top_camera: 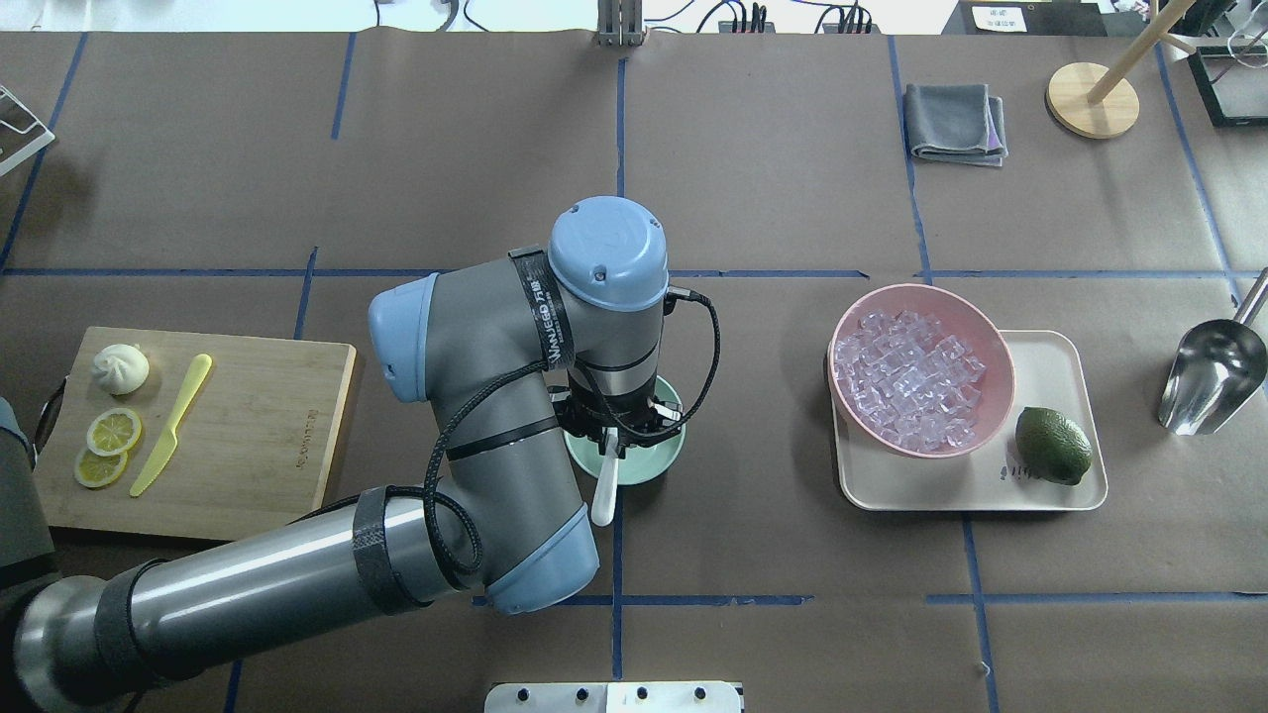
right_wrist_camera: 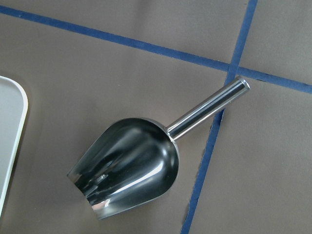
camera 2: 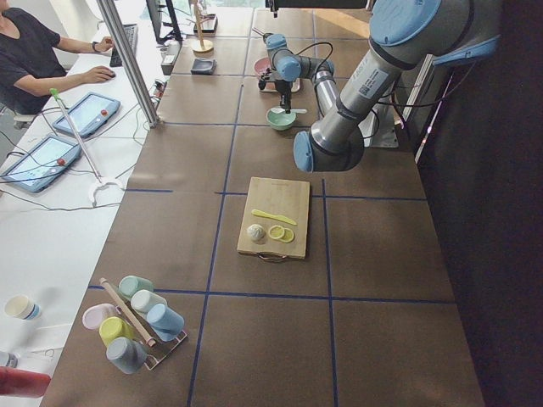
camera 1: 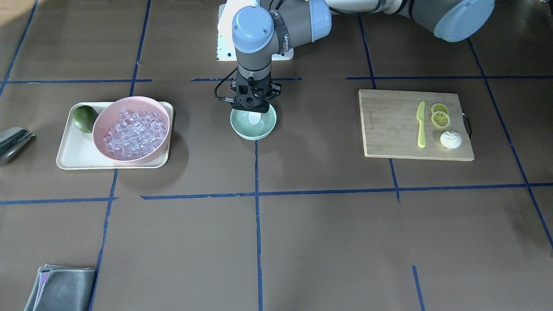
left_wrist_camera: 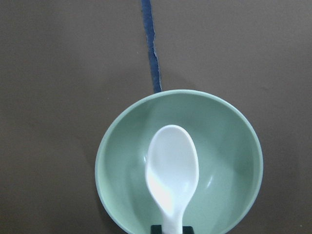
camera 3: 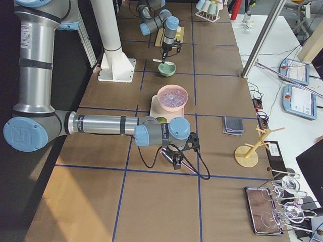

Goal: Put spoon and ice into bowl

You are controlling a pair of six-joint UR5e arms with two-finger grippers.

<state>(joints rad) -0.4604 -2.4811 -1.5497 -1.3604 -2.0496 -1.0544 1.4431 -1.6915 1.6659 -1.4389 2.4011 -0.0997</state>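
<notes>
The mint-green bowl (camera 1: pixel 243 129) stands at mid-table; it also shows in the overhead view (top_camera: pixel 656 465). The white spoon (left_wrist_camera: pixel 173 175) lies with its head inside the bowl (left_wrist_camera: pixel 234 146) and its handle (top_camera: pixel 605 492) slanting out over the near rim. My left gripper (camera 1: pixel 253 106) hangs just above the bowl, shut on the spoon's handle. The ice (camera 1: pixel 134 134) is a heap of clear cubes in the pink bowl (top_camera: pixel 1001 347). My right gripper (camera 3: pixel 175 162) hovers over a metal scoop (right_wrist_camera: pixel 126 165); the gripper is open.
The pink bowl and an avocado (top_camera: pixel 1053 446) sit on a cream tray (top_camera: pixel 1050 490). The scoop (top_camera: pixel 1214 376) lies right of the tray. A cutting board (camera 1: pixel 389 129) holds a yellow-green knife (camera 1: pixel 421 125), lemon slices and a bun. A grey cloth (camera 1: pixel 60 287) lies at the far edge.
</notes>
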